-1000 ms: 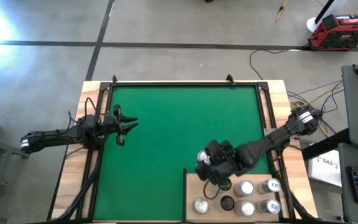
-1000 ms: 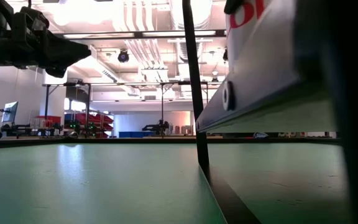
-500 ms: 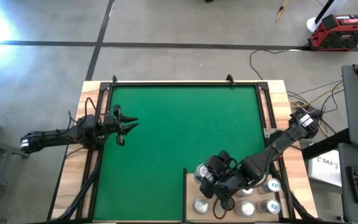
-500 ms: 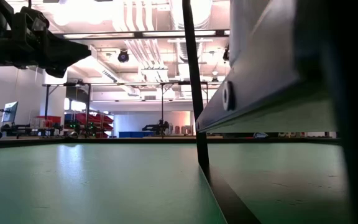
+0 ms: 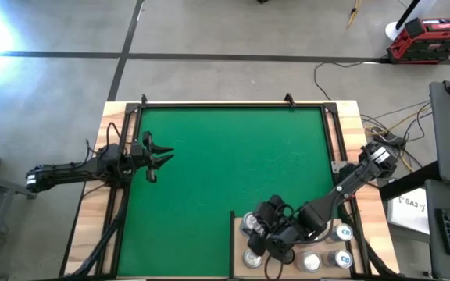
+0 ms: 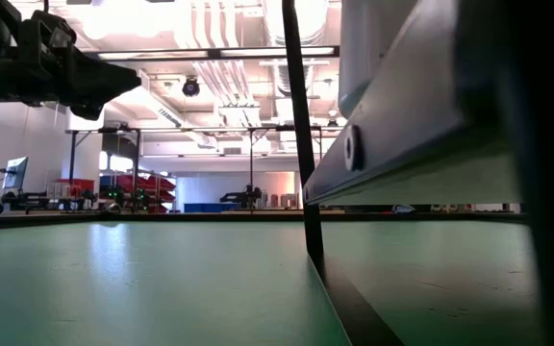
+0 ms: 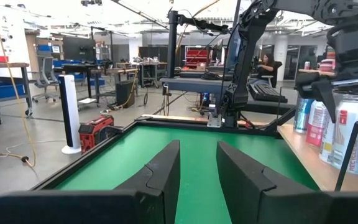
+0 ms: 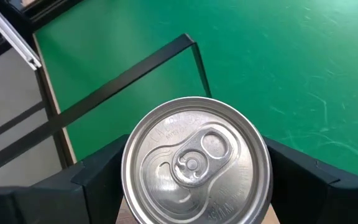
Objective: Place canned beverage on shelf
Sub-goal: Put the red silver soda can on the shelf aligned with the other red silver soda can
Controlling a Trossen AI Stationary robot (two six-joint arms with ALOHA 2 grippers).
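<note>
The canned beverage [image 8: 194, 162], silver-topped with white and red sides [image 7: 356, 137], stands upright between the fingers of my right gripper [image 5: 255, 228], over the left part of the shelf [image 5: 238, 238], a pale plywood panel at the table's near right. In the low view the can [image 6: 383, 38] shows just above the shelf's edge [image 6: 402, 144]; whether its base touches the panel I cannot tell. My left gripper [image 5: 158, 160] waits mostly shut at the table's left edge, holding nothing. My right gripper has the can pinched between its two fingers [image 8: 98, 180], one on each side of the body just below the top rim [image 8: 127, 167]. The fingers come slanting down from the table's far right. The can stays upright, lid up.
Several other cans stand on the shelf: one near its front left [image 5: 252, 257], others toward its right [image 5: 341, 232], close beside the arm. A black frame rail [image 5: 233, 226] edges the shelf's left side. The green mat [image 5: 225, 156] stretches away to the far and left.
My right gripper has carried the can toward the table's near edge, farther over the shelf, rolling its wrist somewhat on the way. The can has stayed upright between the fingers.
</note>
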